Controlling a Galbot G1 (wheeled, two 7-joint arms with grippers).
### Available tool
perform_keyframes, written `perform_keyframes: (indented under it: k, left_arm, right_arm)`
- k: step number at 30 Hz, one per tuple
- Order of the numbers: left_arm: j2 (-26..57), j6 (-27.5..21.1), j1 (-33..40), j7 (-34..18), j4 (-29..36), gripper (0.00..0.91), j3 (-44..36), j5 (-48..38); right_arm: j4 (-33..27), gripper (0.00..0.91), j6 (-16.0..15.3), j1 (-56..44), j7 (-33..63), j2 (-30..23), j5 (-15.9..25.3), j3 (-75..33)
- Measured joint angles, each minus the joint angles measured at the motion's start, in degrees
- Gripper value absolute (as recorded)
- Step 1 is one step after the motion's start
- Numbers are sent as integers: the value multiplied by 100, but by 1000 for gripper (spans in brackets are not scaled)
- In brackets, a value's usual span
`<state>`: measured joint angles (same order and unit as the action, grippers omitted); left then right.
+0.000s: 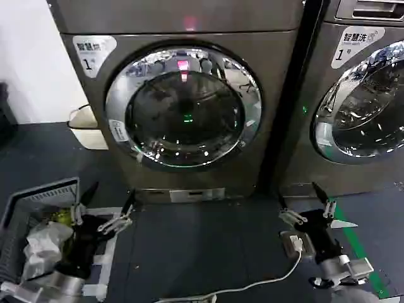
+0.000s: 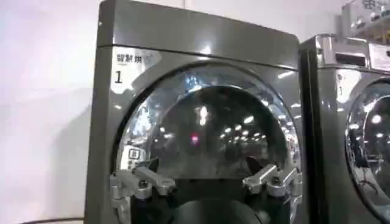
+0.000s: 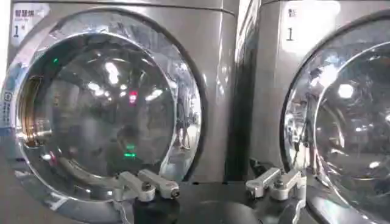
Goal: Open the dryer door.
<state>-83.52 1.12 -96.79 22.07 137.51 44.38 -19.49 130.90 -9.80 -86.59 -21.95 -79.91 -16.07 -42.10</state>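
The dryer door [image 1: 183,107] is a round porthole with a wide chrome ring and dark glass. It lies shut and flush in the front of the grey machine marked 1, with a small white label [image 1: 118,129] on its ring. My left gripper [image 1: 108,201] hovers low over the floor, in front of the door's lower left, open and holding nothing. My right gripper [image 1: 305,203] is low at the right, between the two machines, also open. The left wrist view faces the dryer door [image 2: 207,134] past the left gripper [image 2: 204,173]. In the right wrist view the dryer door [image 3: 103,109] stands beyond the right gripper [image 3: 212,189].
A second machine with a similar chrome door [image 1: 366,107] stands close on the right. A grey laundry basket [image 1: 38,196] with clothes sits at the near left. A white bin [image 1: 85,129] is beside the dryer. A white cable [image 1: 252,287] and green tape [image 1: 360,246] lie on the dark floor.
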Motion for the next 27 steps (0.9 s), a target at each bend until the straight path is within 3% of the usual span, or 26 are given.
perform_keyframes:
  k: [2,6,12,18,27]
  left_arm:
    - [1,4,2,-1,7,907,-36,3]
    - [24,49,-58,-9,2,907,-108,61]
    - [-17,69,-70,-12,-25,907,-143,154]
    - [-70,66,-129,2,-35,907,-145,188]
    - [-98,66,-198,40,-59,907,-206,296]
  right_arm:
    - [-215,907,-173,385,-43,371,-345,212]
    - [-808,907,-206,1238,-204,1193,-879,715]
    - [-1709,907,-176,2762,-364,1891,-1141,1800]
    - [-2649,907,-165,4195,-412,1888,-981,3069]
    - [-3775,907,-95,5573,-325,1338,-701,4490]
